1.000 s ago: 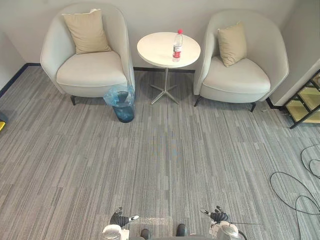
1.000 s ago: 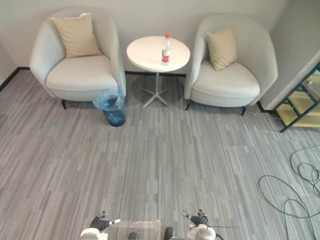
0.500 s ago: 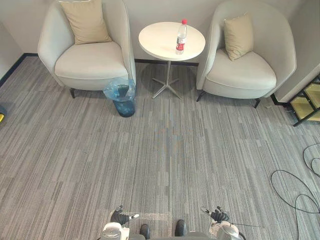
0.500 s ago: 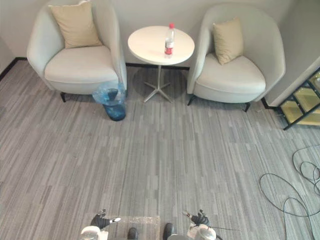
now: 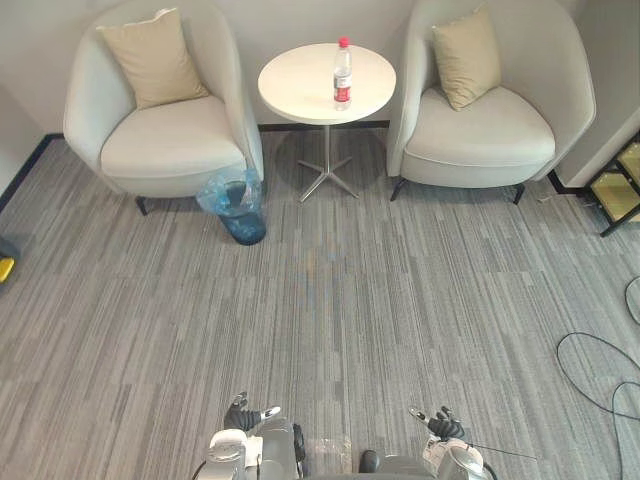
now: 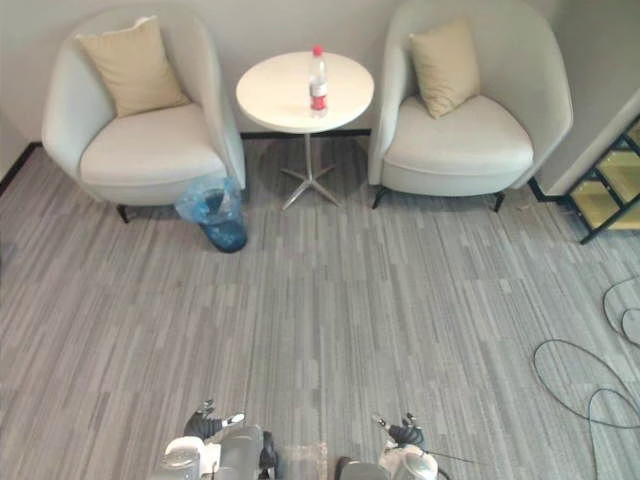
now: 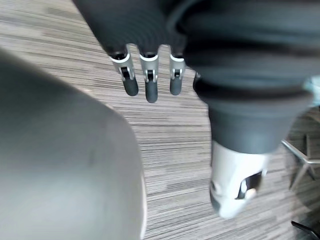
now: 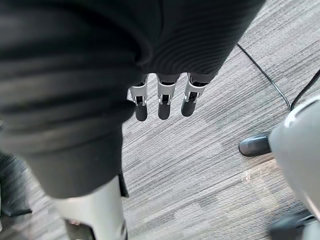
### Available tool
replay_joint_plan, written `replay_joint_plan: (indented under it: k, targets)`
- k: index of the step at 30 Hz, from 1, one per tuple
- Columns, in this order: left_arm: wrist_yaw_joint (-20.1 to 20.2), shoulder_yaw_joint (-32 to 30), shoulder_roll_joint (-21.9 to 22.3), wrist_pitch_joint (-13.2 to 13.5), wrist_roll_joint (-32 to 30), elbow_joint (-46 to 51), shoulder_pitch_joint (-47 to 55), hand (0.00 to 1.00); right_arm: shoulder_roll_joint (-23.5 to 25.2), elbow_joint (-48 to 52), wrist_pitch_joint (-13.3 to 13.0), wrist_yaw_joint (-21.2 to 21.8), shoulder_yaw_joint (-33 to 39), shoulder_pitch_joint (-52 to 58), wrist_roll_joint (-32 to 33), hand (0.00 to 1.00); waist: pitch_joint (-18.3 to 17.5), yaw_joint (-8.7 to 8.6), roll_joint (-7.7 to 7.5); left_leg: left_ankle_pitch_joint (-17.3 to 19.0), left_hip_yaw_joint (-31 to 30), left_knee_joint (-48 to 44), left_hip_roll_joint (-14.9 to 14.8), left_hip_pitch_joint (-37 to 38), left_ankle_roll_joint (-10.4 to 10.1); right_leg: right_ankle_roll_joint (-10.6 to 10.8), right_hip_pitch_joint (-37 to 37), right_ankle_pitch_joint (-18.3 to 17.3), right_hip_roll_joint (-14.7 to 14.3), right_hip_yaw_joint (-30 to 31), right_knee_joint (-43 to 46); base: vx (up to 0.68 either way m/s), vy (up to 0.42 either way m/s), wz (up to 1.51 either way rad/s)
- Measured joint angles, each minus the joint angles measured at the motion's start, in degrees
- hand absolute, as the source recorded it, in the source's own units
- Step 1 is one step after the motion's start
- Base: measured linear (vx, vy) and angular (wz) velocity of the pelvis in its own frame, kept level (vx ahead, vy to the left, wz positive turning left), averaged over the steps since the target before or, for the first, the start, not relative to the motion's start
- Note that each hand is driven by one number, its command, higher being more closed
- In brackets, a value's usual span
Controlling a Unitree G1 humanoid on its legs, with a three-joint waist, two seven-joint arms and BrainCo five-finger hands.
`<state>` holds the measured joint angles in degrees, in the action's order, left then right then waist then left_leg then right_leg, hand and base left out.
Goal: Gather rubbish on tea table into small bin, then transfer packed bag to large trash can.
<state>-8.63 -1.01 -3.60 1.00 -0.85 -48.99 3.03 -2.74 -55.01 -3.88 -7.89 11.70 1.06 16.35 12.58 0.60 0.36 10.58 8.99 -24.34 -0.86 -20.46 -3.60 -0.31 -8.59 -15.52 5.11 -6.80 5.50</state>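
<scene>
A clear plastic bottle (image 5: 342, 73) with a red cap and red label stands upright on the round white tea table (image 5: 300, 85), far ahead between two armchairs. A small blue bin (image 5: 238, 204) lined with a clear blue bag sits on the carpet by the left chair's front corner. My left hand (image 5: 243, 415) hangs low at the view's bottom edge, fingers (image 7: 148, 82) straight and holding nothing. My right hand (image 5: 440, 423) hangs likewise on the other side, fingers (image 8: 163, 97) straight, empty. Both hands are far from the table.
Two pale grey armchairs (image 5: 165, 130) (image 5: 490, 110), each with a tan cushion, flank the table against the wall. A black-framed shelf (image 5: 625, 185) stands at the right edge. Open grey carpet (image 5: 330, 300) lies between me and the table.
The whole picture has shifted: the camera moved, and the table and chairs now sit slightly left and higher. Both hands still hang low, empty.
</scene>
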Motion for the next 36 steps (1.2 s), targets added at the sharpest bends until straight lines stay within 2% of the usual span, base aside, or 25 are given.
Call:
replay_joint_plan:
  k: [1,2,4,6,7,8,9,12,13,16,17,18,19,21,22,23,24,26,28,30,32,33,34,35,36]
  targets:
    - [-0.01,0.34,0.15,0.05,0.05,-0.05,-0.03,0.00,-0.23,-0.13,0.01,-0.04,-0.08,-0.21,-0.09,0.00,-0.21,0.45,0.45,-4.61,-0.72,8.68,0.56,0.57,-0.25,0.75,-0.53,-1.10,-0.03,1.73,-0.54,0.54,0.210,-0.87]
    - [-0.01,0.30,0.05,0.33,0.44,-0.15,-0.20,0.00,-0.22,-1.24,0.09,-0.14,-0.79,-0.70,-0.15,0.00,-0.87,1.76,-0.26,-9.52,-0.47,8.43,1.23,0.81,3.08,0.75,-0.86,-2.26,0.47,4.41,-0.77,0.57,0.200,-0.83]
    - [0.01,0.24,-0.50,0.47,0.43,-0.23,-0.49,0.00,0.94,-2.02,0.44,0.26,-1.35,-1.32,-0.55,0.00,-1.90,1.64,-1.99,-3.85,0.19,3.60,1.87,-1.41,3.87,0.81,1.70,-2.29,1.75,6.34,3.78,0.61,0.160,-0.49]
    - [-0.07,0.09,-1.04,0.42,0.91,-0.42,-0.66,0.00,1.03,-2.20,0.97,0.51,-1.22,-1.12,-0.70,0.00,-1.95,2.42,-3.19,-0.69,3.33,0.94,1.90,1.92,5.90,3.78,5.95,-2.29,3.00,10.54,18.24,0.66,0.167,-0.47]
    - [-0.07,0.47,-1.40,0.26,0.91,-1.51,-0.57,0.00,0.97,-2.04,1.00,0.86,-1.29,-1.20,-1.09,0.00,-1.97,2.29,-3.38,0.28,3.97,2.18,2.49,6.46,7.26,11.20,9.01,1.16,3.63,10.65,29.73,0.57,0.123,-0.59]
    - [-0.07,0.60,-1.44,-0.03,0.91,-1.87,-0.48,0.00,1.02,-1.86,0.94,1.13,-1.35,-1.25,-1.95,0.00,-1.86,2.23,-3.21,1.20,3.75,3.19,2.44,9.57,7.24,13.34,11.64,1.97,3.70,10.25,38.51,0.61,0.109,-0.67]
    - [-0.10,1.09,-1.48,-0.30,0.91,-2.39,-0.20,0.00,1.01,-1.77,0.95,1.40,-1.49,-1.14,-2.93,0.00,-1.76,2.11,-2.86,2.61,2.90,4.99,2.37,14.09,6.94,12.02,15.17,1.24,3.87,7.93,48.23,0.36,0.035,-0.49]
    - [-0.05,2.92,-1.26,-0.60,0.91,-3.46,-0.75,0.00,1.01,0.14,1.20,1.75,-1.64,0.08,-2.95,0.00,-1.75,1.26,-2.02,3.51,1.99,9.75,1.72,21.99,6.64,5.75,21.71,-1.84,5.14,-0.16,55.53,0.43,-0.022,-0.14]
    - [-0.05,2.98,-0.78,-0.66,0.91,-3.98,-1.59,0.00,0.57,0.96,0.97,1.76,-1.60,0.37,-2.98,0.00,-1.26,0.66,-1.38,3.51,1.35,11.48,0.59,25.08,6.63,3.14,24.25,-3.44,4.67,-3.36,53.07,0.43,-0.090,0.14]
    - [-0.04,2.46,0.07,-0.70,0.88,-4.66,-2.43,0.00,0.39,1.66,1.04,1.66,-1.21,0.88,-3.01,0.00,-0.96,-0.37,-0.88,3.51,0.02,11.13,-2.00,28.52,6.63,2.55,28.71,-4.16,2.98,-5.27,42.90,0.42,-0.170,0.28]
    - [-0.03,2.45,0.46,-0.69,0.84,-4.86,-2.83,0.00,0.34,1.95,1.01,1.67,-1.19,1.22,-2.96,0.00,-0.98,-0.73,-0.99,3.70,-1.80,11.10,-2.99,29.88,6.30,2.68,30.67,-2.20,1.82,-3.44,35.73,0.47,-0.279,0.48]
    - [-0.05,2.48,0.44,-0.63,0.83,-5.09,-2.74,0.00,0.36,2.18,0.98,1.70,-1.22,1.36,-2.95,0.00,-1.15,-0.88,-1.28,4.46,-2.46,11.00,-3.27,30.67,4.84,3.12,31.01,1.40,0.89,-1.69,29.04,0.58,-0.363,0.83]
    - [0.03,2.60,-0.05,-0.67,0.39,-5.63,-2.47,0.00,0.48,1.64,0.97,1.74,-1.25,2.51,-2.85,0.00,-1.57,-1.34,-3.37,6.76,-5.04,9.95,-2.47,31.66,0.91,0.82,29.76,11.97,1.92,0.97,19.49,0.50,-0.322,0.60]
    - [-0.03,2.05,1.68,-0.70,-0.19,-6.75,-3.02,0.00,-0.88,0.63,0.98,1.66,-0.77,0.31,-3.00,0.00,-0.82,-0.64,-0.30,7.42,-7.18,8.76,-5.66,32.24,-0.48,-0.85,30.01,9.19,-0.16,-0.56,24.25,0.44,-0.301,0.37]
    - [-0.05,1.42,2.73,-0.67,-0.42,-6.63,-2.96,0.00,-1.00,0.35,0.89,1.70,-0.72,-0.05,-2.95,0.00,-1.18,-0.89,0.66,6.57,-9.12,4.82,-7.19,30.26,-1.84,-1.34,29.10,5.35,-0.56,-2.89,24.72,0.39,-0.294,0.46]
    - [-0.07,1.16,3.05,-0.69,-0.52,-6.64,-3.03,0.00,-0.89,0.26,0.92,1.70,-0.72,-0.04,-2.95,0.00,-1.12,-0.96,1.07,6.34,-9.50,2.66,-7.86,29.08,-2.17,-1.60,28.39,4.56,-0.70,-3.90,24.55,0.45,-0.368,1.06]
    - [-0.05,-0.43,4.27,-0.76,-0.82,-6.43,-3.08,0.00,-0.71,0.28,1.00,1.68,-0.79,0.06,-2.83,0.00,-0.69,-1.23,1.89,3.04,-10.38,-11.68,-10.55,22.42,-2.97,-2.05,24.23,2.93,-1.74,-6.78,22.27,0.29,-0.239,0.83]
    - [-0.01,-0.96,4.35,-0.62,-1.07,-3.95,-2.62,0.00,-0.25,0.37,1.01,1.58,-1.00,0.23,-2.82,0.00,-0.39,-0.22,1.81,3.56,-8.02,-25.24,-13.99,16.81,-3.90,-2.79,17.79,2.47,-3.33,-8.51,17.98,0.32,-0.217,0.57]
    - [0.00,-1.44,4.30,-0.25,-1.24,-2.22,-2.25,0.00,0.86,0.42,0.88,1.59,-1.32,0.05,-2.75,0.00,-0.15,0.77,1.18,4.44,-3.05,-30.58,-15.67,12.55,-3.57,-3.74,12.11,1.71,-3.72,-10.12,14.06,0.30,-0.147,0.29]
    - [0.00,-0.95,4.34,-0.03,-1.23,-1.70,-2.46,0.00,1.20,0.07,0.96,1.55,-1.19,-0.18,-2.71,0.00,0.03,0.88,0.68,5.49,1.87,-26.90,-14.80,8.78,-1.66,-3.62,8.30,1.77,-3.56,-10.91,10.12,0.25,-0.045,0.28]
    - [0.01,0.51,4.27,-0.03,-1.27,-1.47,-2.60,0.00,0.78,-0.61,0.98,1.31,-1.19,-1.04,-2.72,0.00,-0.04,0.98,1.07,4.98,6.99,-12.42,-10.83,6.30,-0.29,-2.46,5.04,2.33,-2.41,-11.60,6.62,0.31,0.053,0.11]
    - [-0.01,0.83,4.25,-0.06,-1.31,-1.52,-2.68,0.00,0.41,-1.47,1.00,1.11,-1.21,-1.23,-2.72,0.00,-0.14,1.21,1.34,2.27,10.15,-2.43,-8.60,6.27,0.33,-1.11,3.66,2.60,-1.93,-11.68,4.94,0.50,0.149,0.02]
    - [-0.03,1.30,3.97,-0.01,-1.33,-1.59,-2.80,0.00,0.26,-2.62,1.18,0.95,-1.18,-1.27,-2.73,0.00,-0.09,2.05,1.74,-5.77,11.99,5.70,-6.57,6.76,2.97,0.31,2.04,2.18,-1.90,-11.36,3.66,0.37,0.126,-0.05]
    - [-0.01,1.55,3.76,0.03,-1.28,-1.55,-2.84,0.00,0.18,-2.75,1.20,0.92,-1.15,-1.28,-2.73,0.00,-0.06,2.36,1.57,-6.10,12.00,6.06,-6.18,6.97,3.99,0.62,1.79,2.19,-1.83,-11.06,3.51,0.41,0.125,-0.03]
    - [-0.04,2.19,2.31,0.08,-1.32,-1.99,-3.28,0.00,0.85,-2.90,1.21,0.82,-1.41,-1.43,-2.75,0.00,-0.56,2.58,0.26,-6.62,12.47,8.07,-4.22,8.51,4.27,2.41,0.51,3.12,-0.66,-10.53,1.47,0.34,0.091,0.06]
